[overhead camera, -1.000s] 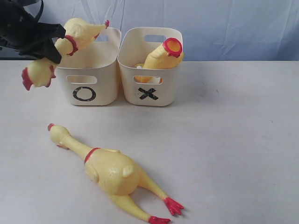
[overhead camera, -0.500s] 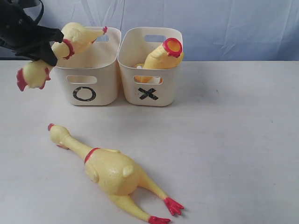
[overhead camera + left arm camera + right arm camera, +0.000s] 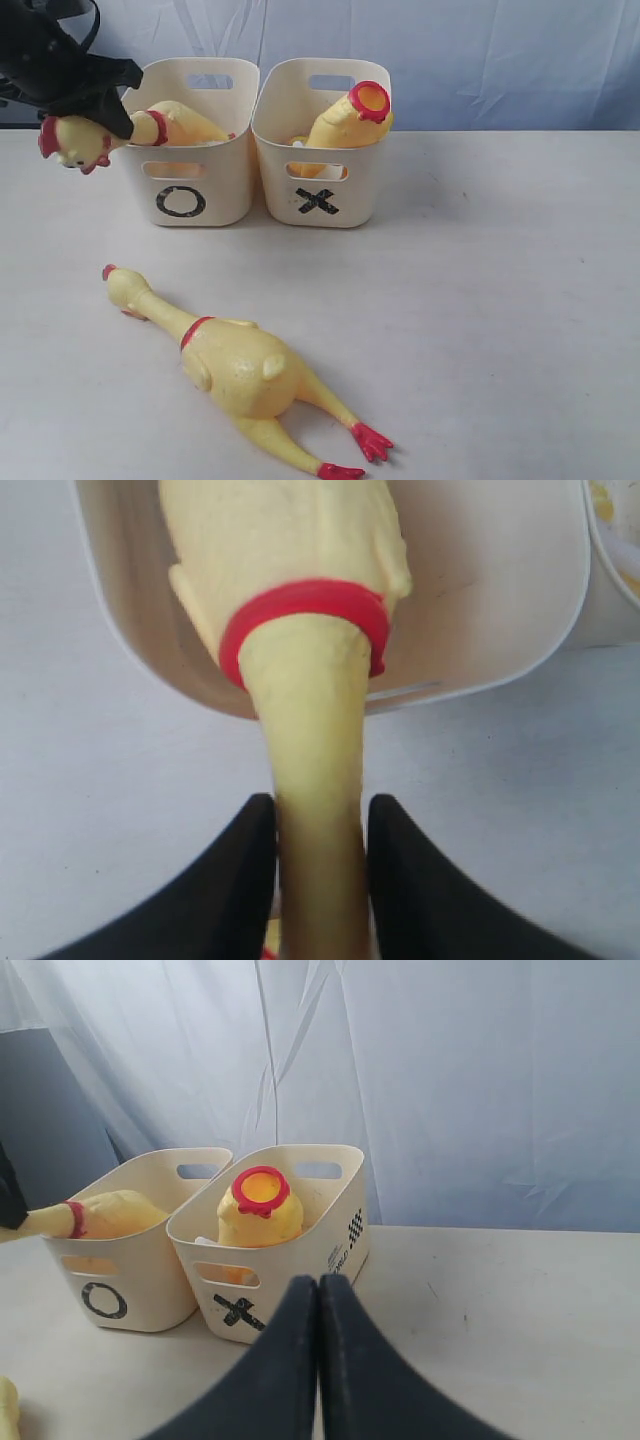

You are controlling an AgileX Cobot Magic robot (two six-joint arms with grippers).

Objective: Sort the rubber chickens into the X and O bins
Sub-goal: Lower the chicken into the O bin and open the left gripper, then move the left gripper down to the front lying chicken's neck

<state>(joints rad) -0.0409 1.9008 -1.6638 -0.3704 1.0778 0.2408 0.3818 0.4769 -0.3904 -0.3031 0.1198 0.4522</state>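
Observation:
One rubber chicken [image 3: 180,122] lies with its body inside the O bin [image 3: 190,190], its neck over the rim and its head [image 3: 70,140] hanging outside. My left gripper [image 3: 320,805] straddles that neck [image 3: 315,780] with its jaws parted; one finger touches it and a thin gap shows at the other. The headless chicken [image 3: 345,120] stands in the X bin [image 3: 320,185], red-rimmed hole up. A third chicken [image 3: 240,365] lies flat on the table in front. My right gripper [image 3: 320,1282] is shut and empty, facing both bins; the exterior view does not show it.
The two bins stand side by side at the back of the white table [image 3: 500,300], against a pale blue curtain [image 3: 480,50]. The lying chicken's red feet [image 3: 360,450] reach the bottom of the exterior view.
The held chicken's body has swung down from above the O bin into it, and its head has risen beside the rim. The left jaws have widened. The right gripper is still.

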